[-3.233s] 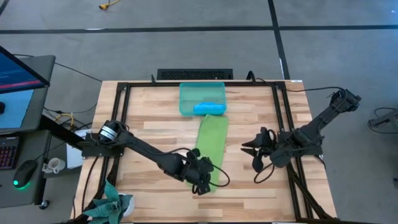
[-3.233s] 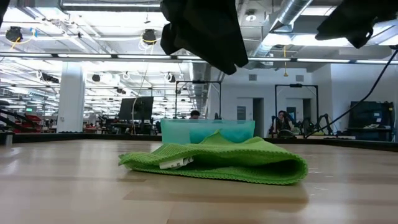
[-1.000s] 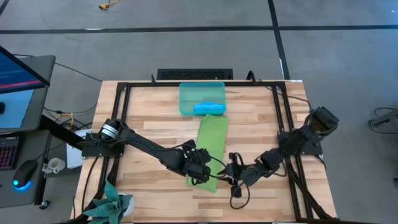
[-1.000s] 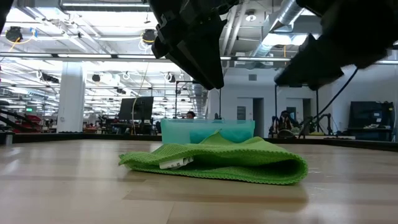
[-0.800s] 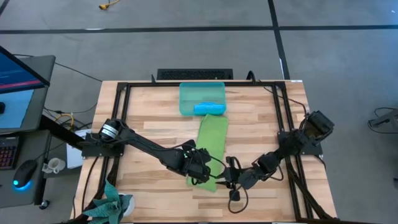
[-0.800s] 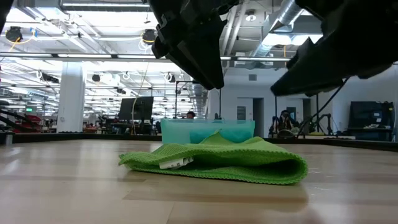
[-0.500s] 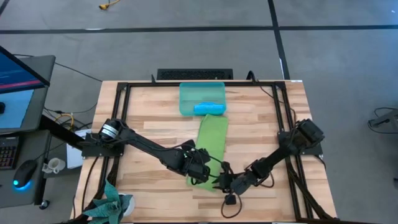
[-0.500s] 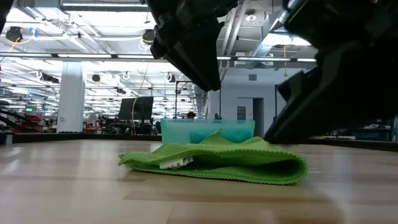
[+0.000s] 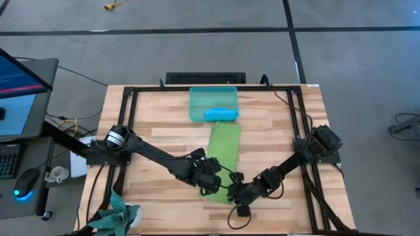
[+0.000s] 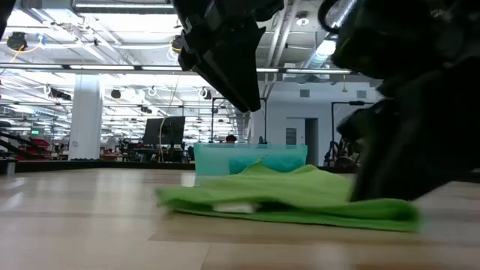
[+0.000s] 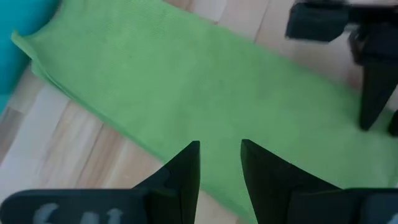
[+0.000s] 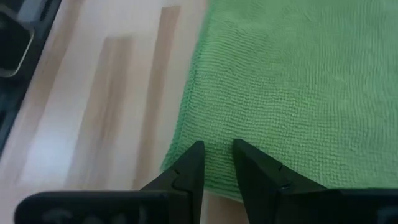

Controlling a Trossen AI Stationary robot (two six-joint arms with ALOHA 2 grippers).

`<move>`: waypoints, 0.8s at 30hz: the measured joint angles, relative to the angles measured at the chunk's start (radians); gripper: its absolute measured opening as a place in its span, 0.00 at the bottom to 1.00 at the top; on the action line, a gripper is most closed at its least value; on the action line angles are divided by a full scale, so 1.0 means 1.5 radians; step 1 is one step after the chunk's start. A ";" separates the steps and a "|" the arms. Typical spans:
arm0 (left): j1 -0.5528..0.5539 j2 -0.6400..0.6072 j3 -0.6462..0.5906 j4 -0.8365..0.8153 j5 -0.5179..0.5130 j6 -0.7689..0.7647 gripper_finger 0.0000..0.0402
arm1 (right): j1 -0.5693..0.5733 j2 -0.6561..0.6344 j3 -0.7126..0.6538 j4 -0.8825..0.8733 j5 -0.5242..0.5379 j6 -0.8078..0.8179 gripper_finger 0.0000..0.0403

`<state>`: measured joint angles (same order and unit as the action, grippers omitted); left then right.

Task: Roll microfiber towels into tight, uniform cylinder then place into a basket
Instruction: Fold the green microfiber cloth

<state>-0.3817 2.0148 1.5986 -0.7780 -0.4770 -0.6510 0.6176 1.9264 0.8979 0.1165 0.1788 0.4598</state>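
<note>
**At the towel's near end: right end effector sliding it to the right**

Under both end effectors lies the lime green towel (image 9: 221, 157), flat in a long strip on the bench (image 9: 157, 124), ready for rolling. Left end effector (image 11: 219, 163) hovers w/ fingers slightly apart, nothing pinched. Right end effector (image 12: 216, 163) is low at the corner edge, narrow gap, nothing gripped yet. Beyond them, far end of strip, you've got the basket (image 9: 213, 98) w/ the blue towel (image 9: 220, 115) inside.
</note>
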 joint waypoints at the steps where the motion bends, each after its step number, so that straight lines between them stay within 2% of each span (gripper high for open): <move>1: 0.000 0.000 0.000 0.000 0.000 0.000 0.27 | 0.005 -0.005 0.002 -0.022 -0.006 0.009 0.28; 8: 0.000 0.000 0.000 0.001 0.001 0.000 0.27 | 0.057 -0.084 -0.005 -0.176 -0.019 0.032 0.28; 11: 0.000 0.000 0.000 0.002 0.002 0.000 0.27 | 0.085 -0.119 -0.006 -0.202 -0.025 0.063 0.28; 17: 0.000 0.000 0.000 0.003 0.002 -0.016 0.27 | 0.137 -0.147 -0.005 -0.183 0.091 0.042 0.28; 24: -0.001 0.000 0.000 0.012 0.000 -0.002 0.27 | 0.155 -0.228 -0.005 -0.239 0.127 0.042 0.28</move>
<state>-0.3828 2.0148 1.5986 -0.7593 -0.4764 -0.6537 0.8497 1.5850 0.8902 -0.2426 0.3693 0.5232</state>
